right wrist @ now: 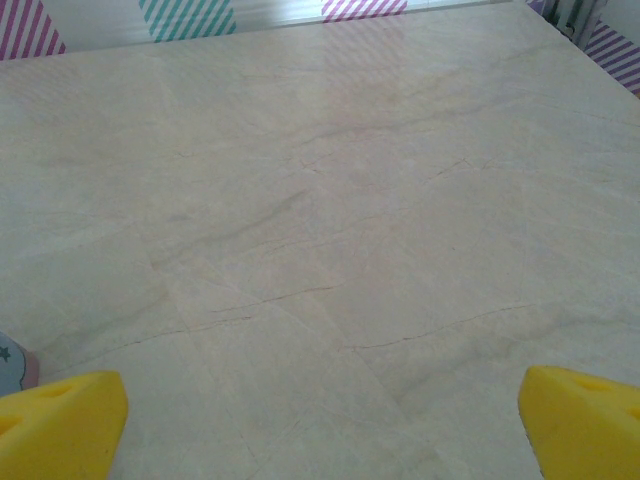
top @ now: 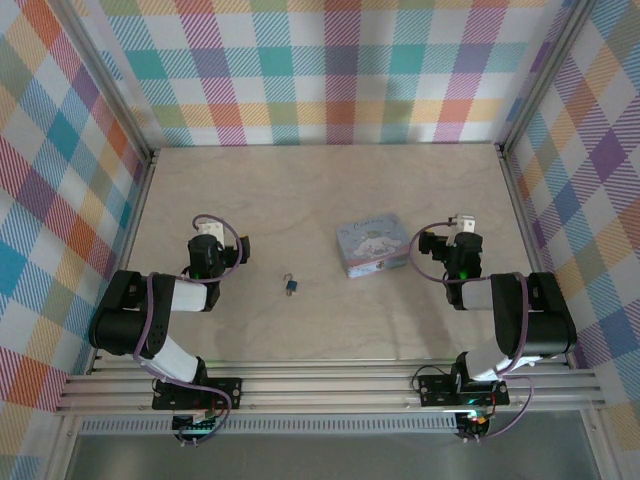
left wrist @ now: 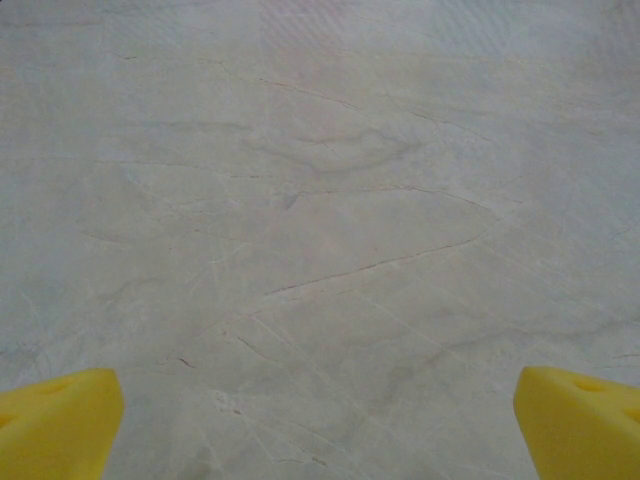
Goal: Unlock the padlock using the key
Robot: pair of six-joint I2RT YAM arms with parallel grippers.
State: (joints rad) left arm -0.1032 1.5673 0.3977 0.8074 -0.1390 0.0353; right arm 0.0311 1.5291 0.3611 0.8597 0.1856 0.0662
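The tiny dark-teal metal padlock [top: 291, 286] lies left of the pastel rectangular cartoon-dog tin [top: 372, 247], a little nearer, apart from it. Its long axis runs near-to-far, silvery shackle at the far end. The left gripper [left wrist: 320, 428] and right gripper [right wrist: 320, 428] gape wide, holding nothing.

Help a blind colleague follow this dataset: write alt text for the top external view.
A tiny blue padlock lies on the marble-patterned table between the left arm and the right arm, touched by neither. A pastel cartoon tin sits right of it; plaid walls enclose everything.
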